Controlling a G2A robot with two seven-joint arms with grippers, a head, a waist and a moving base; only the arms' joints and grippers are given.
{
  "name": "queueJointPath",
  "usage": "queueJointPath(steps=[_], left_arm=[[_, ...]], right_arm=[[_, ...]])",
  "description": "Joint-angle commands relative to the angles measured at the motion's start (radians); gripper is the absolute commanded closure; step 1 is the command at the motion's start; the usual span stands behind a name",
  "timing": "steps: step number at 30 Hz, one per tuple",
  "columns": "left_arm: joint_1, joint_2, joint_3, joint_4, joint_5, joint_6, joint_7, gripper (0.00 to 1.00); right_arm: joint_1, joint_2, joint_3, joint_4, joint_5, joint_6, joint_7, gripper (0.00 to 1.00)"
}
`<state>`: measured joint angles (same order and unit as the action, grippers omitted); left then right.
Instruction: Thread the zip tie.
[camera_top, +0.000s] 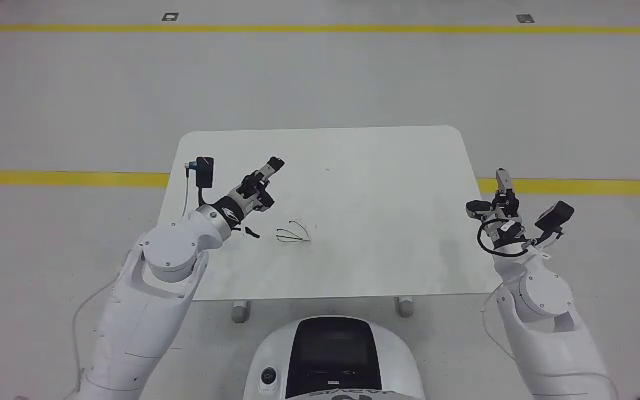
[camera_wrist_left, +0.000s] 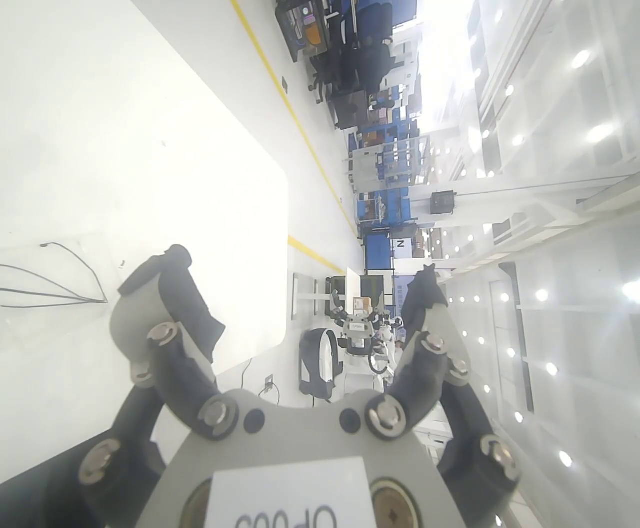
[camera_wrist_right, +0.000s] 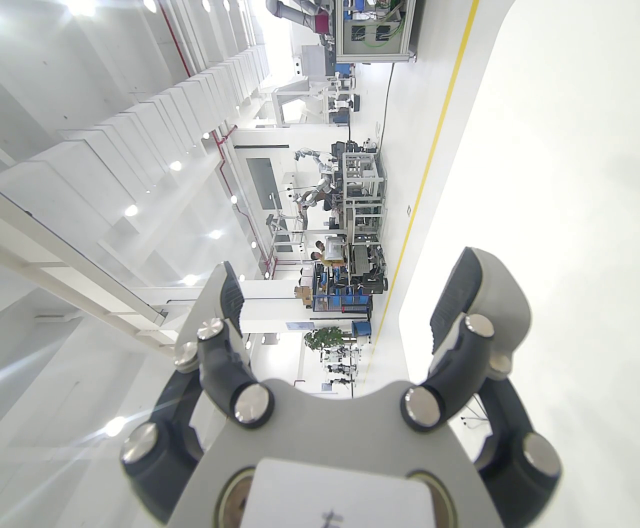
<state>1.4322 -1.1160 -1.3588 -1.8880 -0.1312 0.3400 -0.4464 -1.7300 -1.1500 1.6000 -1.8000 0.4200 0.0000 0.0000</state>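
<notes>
Lying flat on rounded white table, close by left forearm: thin black plastic zip tie, bowed strands meeting at one end; left gripper spread wide, empty, above table; right gripper likewise wide, empty, off table's right edge.

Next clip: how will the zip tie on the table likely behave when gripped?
The zip tie looks thin and bowed in the left wrist view, so it probably flexes and springs rather than staying stiff. It seems light, so a nudge may slide it across the smooth table. Lying flat, it likely gives the open left gripper little to pinch.
</notes>
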Motion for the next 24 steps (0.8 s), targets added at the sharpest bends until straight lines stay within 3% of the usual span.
queueJointPath(steps=[1, 7, 11, 14, 16, 19, 24], left_arm=[[0.0, 0.0, 0.0, 0.0, 0.0, 0.0, 0.0, 0.0], [-0.006, -0.002, 0.014, -0.011, 0.011, 0.0, 0.022, 0.0], [-0.044, -0.002, 0.054, 0.0, 0.099, 0.0, 0.065, 0.0], [-0.082, -0.004, 0.093, 0.04, 0.156, 0.0, 0.069, 0.0], [-0.112, -0.008, 0.123, 0.089, 0.201, 0.0, 0.054, 0.0], [-0.154, -0.02, 0.16, 0.149, 0.197, 0.0, 0.034, 0.0], [-0.154, -0.02, 0.16, 0.149, 0.197, 0.0, 0.034, 0.0]], right_arm=[[0.0, 0.0, 0.0, 0.0, 0.0, 0.0, 0.0, 0.0], [0.0, 0.0, 0.0, 0.0, 0.0, 0.0, 0.0, 0.0], [0.0, 0.0, 0.0, 0.0, 0.0, 0.0, 0.0, 0.0], [0.0, 0.0, 0.0, 0.0, 0.0, 0.0, 0.0, 0.0], [0.0, 0.0, 0.0, 0.0, 0.0, 0.0, 0.0, 0.0], [0.0, 0.0, 0.0, 0.0, 0.0, 0.0, 0.0, 0.0], [0.0, 0.0, 0.0, 0.0, 0.0, 0.0, 0.0, 0.0]])
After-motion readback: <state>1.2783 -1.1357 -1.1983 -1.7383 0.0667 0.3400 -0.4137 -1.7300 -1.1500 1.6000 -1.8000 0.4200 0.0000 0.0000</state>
